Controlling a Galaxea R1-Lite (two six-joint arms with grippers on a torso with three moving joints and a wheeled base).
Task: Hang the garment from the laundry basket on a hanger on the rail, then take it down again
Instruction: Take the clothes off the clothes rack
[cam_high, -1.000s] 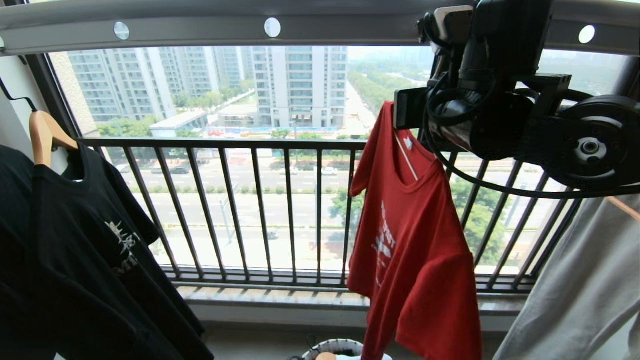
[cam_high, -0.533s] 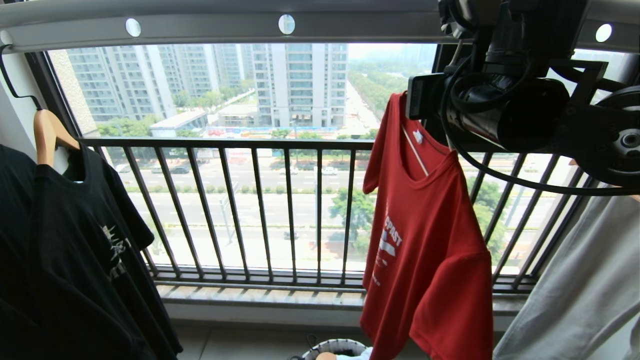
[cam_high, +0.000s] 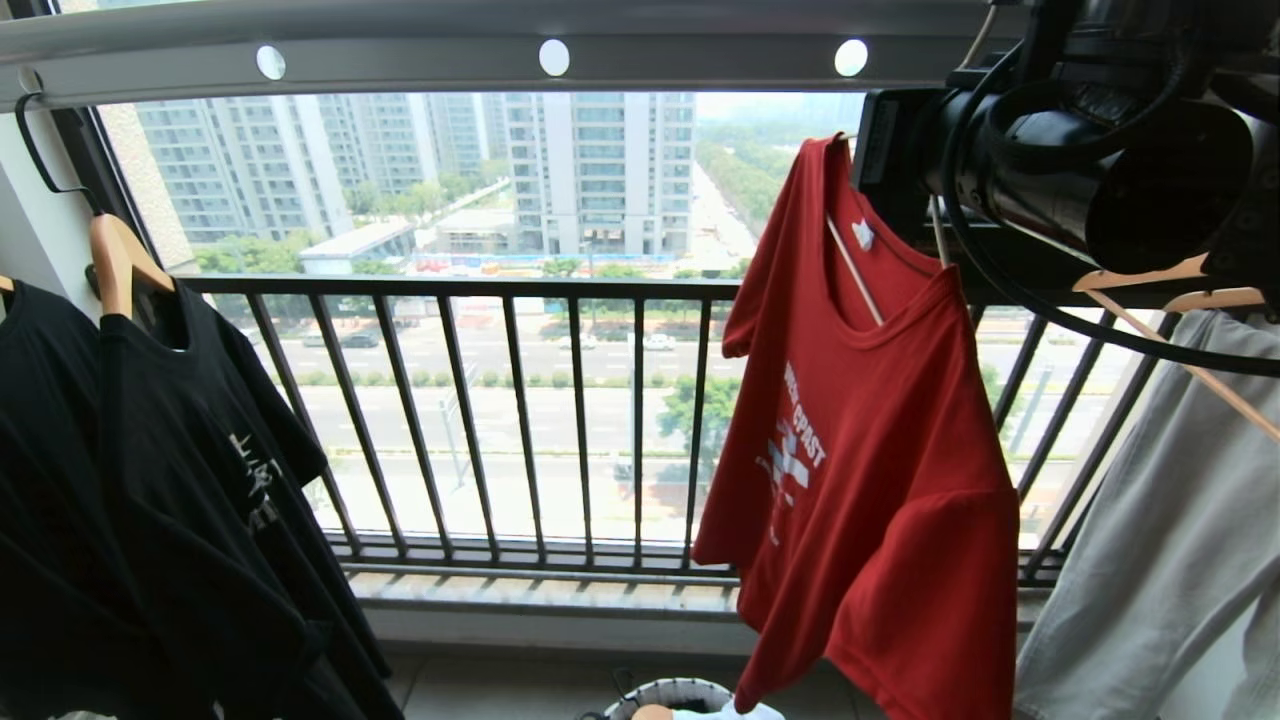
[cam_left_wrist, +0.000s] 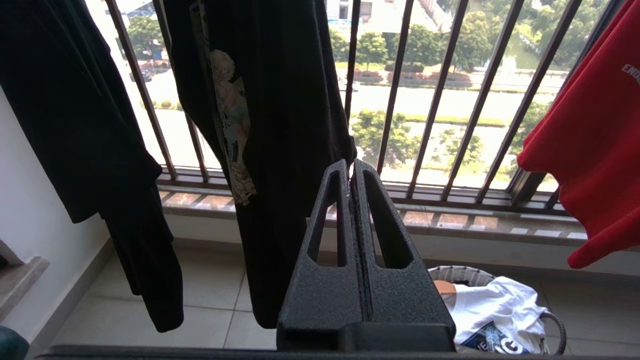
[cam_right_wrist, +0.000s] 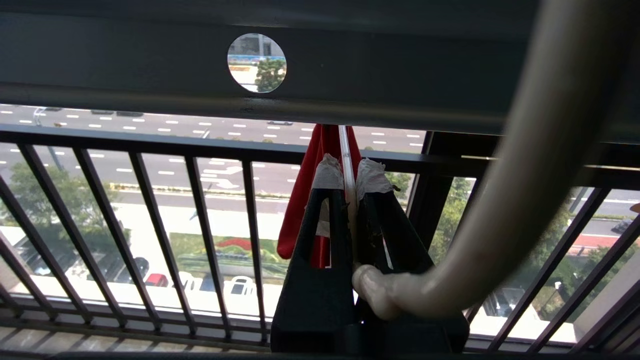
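The red T-shirt (cam_high: 880, 470) hangs on the thin white hanger (cam_right_wrist: 345, 155), just below the grey rail (cam_high: 450, 55). The right hand (cam_right_wrist: 348, 172) is clamped on the hanger's wire. The left hand (cam_left_wrist: 351, 167), fingers together and empty, hovers above the laundry basket (cam_left_wrist: 455, 274).

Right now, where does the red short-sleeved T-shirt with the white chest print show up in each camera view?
Head view: red short-sleeved T-shirt hangs right of centre, before the black balcony railing.
Left wrist view: only its lower part shows at the right edge.
Right wrist view: a narrow red strip shows beyond the right end effector, which is shut on the thin white wire hanger.
Shared landmark: the railing.
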